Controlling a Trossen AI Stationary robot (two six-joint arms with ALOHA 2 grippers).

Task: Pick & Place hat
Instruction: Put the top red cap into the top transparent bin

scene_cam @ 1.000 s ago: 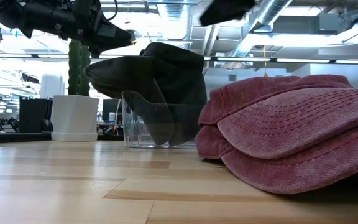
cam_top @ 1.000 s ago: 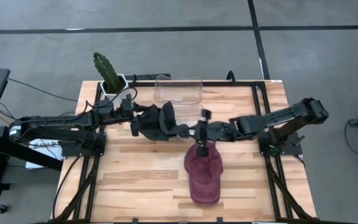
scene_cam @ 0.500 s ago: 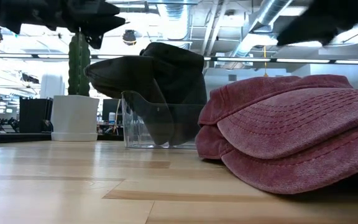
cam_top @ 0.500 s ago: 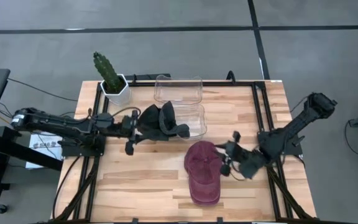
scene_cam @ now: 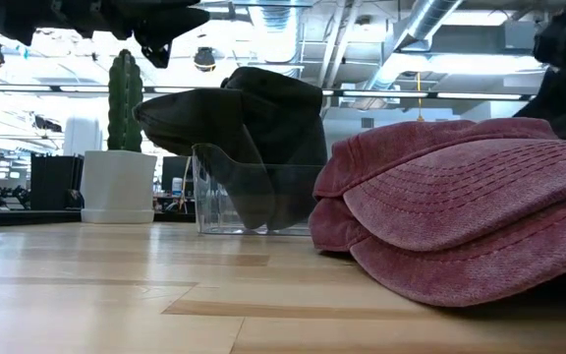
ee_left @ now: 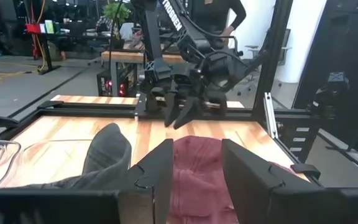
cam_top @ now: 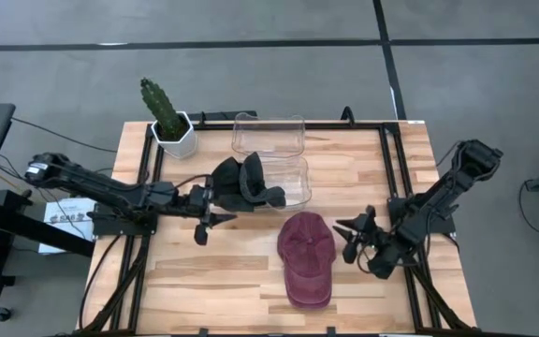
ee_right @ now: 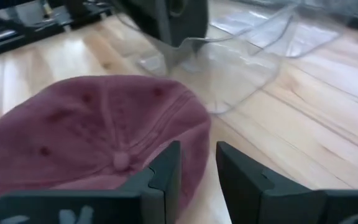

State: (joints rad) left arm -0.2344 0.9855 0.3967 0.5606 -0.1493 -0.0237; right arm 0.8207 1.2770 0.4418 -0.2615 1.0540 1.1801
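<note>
Over clear bin (cam_top: 284, 178) rim: dark hat (cam_top: 241, 183) draped; both hands (cam_top: 215, 218) (cam_top: 354, 236) apart, empty.

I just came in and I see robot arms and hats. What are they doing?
The two arms are sorting hats. A dark hat already hangs over the edge of a clear bin. A red cap lies on the wooden table, waiting. The left gripper hovers empty and open beside the dark hat. The right gripper hovers empty and open next to the red cap, touching nothing.
</note>
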